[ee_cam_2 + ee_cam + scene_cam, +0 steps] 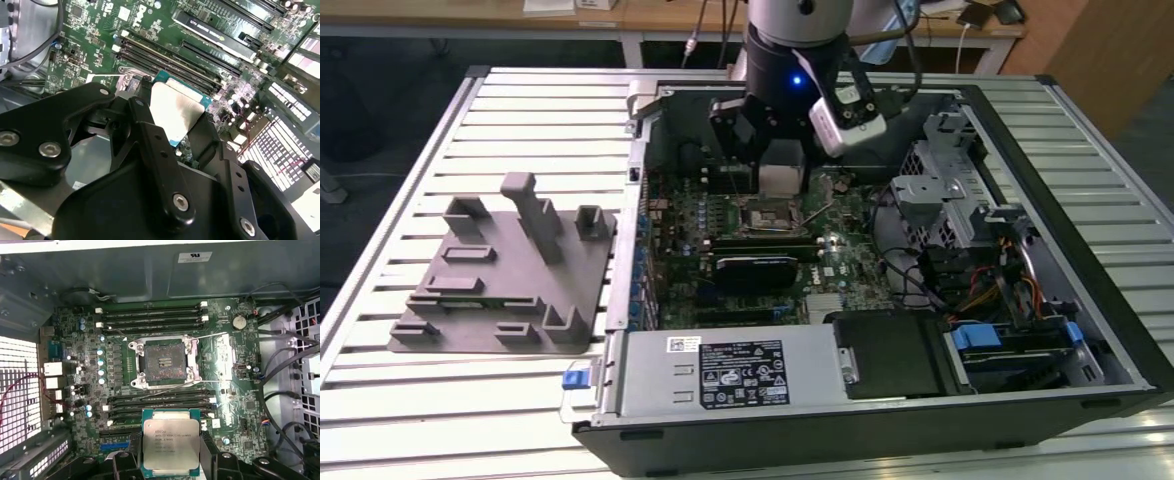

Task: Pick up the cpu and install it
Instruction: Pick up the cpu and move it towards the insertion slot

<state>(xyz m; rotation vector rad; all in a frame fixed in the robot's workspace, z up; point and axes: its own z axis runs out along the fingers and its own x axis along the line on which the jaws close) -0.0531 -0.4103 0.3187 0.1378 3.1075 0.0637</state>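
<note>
My gripper [170, 452] is shut on the cpu [170, 446], a flat square chip with a silver metal top and a thin green rim. In the second wrist view the cpu [176, 111] sits clamped between two black fingers [142, 117]. The chip hangs above the motherboard, a short way off the open socket [164, 363], whose metal frame is swung aside. In the exterior view my gripper [777, 168] hovers inside the open computer case, just behind the socket [765, 216].
The computer case [1067, 330] lies open on a slatted table. Memory slots [150, 315] flank the socket on both sides. Cables and drive bays crowd the exterior view's right. A grey fixture block [500, 275] stands outside the case at the exterior view's left.
</note>
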